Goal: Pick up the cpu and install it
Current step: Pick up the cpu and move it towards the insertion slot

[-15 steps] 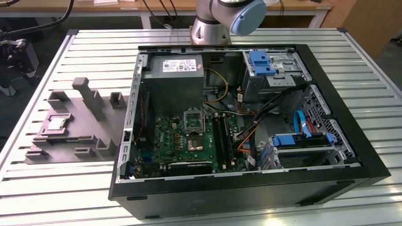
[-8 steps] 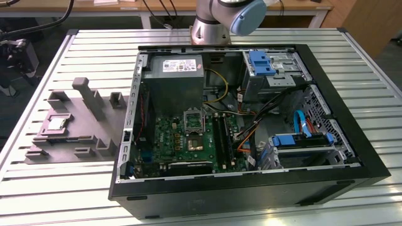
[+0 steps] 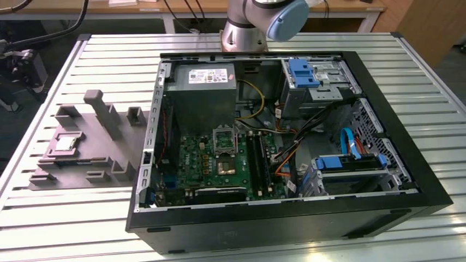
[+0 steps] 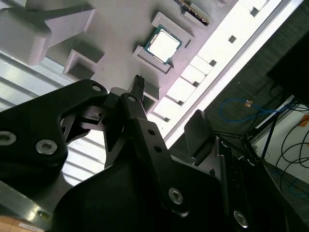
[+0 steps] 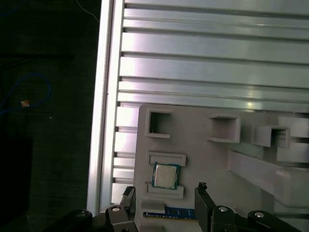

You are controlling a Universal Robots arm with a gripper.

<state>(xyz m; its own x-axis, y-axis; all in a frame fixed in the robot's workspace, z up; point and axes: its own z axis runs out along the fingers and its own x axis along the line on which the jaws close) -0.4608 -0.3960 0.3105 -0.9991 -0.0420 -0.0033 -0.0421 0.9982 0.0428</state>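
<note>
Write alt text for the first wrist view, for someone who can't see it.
A small square cpu sits in a pocket of a grey holder tray on a slatted metal table, with the open gripper poised near it.

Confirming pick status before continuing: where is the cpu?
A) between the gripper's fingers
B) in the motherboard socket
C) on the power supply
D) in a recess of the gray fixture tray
D: the cpu sits in a recess of the gray fixture tray, clear of the open gripper.
</note>
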